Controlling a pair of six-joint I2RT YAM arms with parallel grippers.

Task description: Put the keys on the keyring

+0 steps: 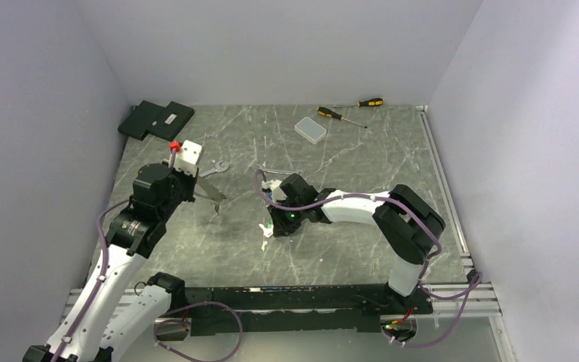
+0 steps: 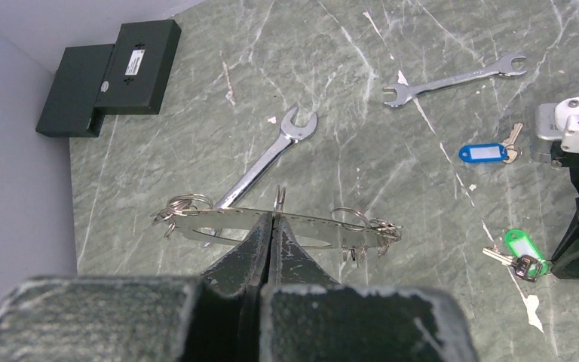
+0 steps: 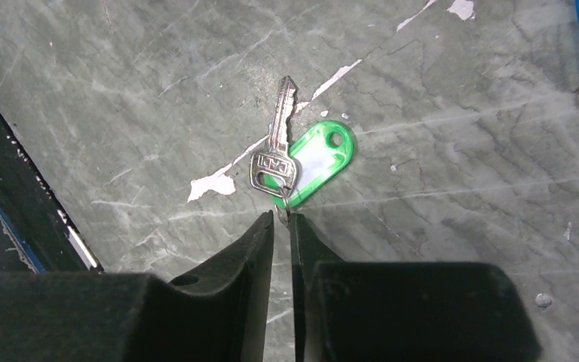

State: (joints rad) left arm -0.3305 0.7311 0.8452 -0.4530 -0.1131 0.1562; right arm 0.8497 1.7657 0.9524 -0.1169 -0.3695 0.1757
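Task was judged early: no tagged key was seen on the keyring (image 2: pixel 215 220) yet. The keyring was held clear of the tabletop (image 2: pixel 347 113) by the L gripper (image 2: pixel 274 220), jaws pressed together on the band approx. mid-length. Small split rings were seen at both ends; whether anything hung from them could not be told. The R gripper (image 3: pixel 280 220) was set low over the tabletop w/ jaws nearly together. The small ring of the green-tag key (image 3: pixel 275 154) appeared to be between its tips, not yet pinched, while key & tag were seen flat on the tabletop. The blue-tag key (image 2: pixel 486 152) was seen untouched near a spanner (image 2: pixel 452 75), well apart from the keyring. Left to do, as judged: the green-tag key to be lifted, brought to the keyring & threaded on, then the same for the blue-tag key.
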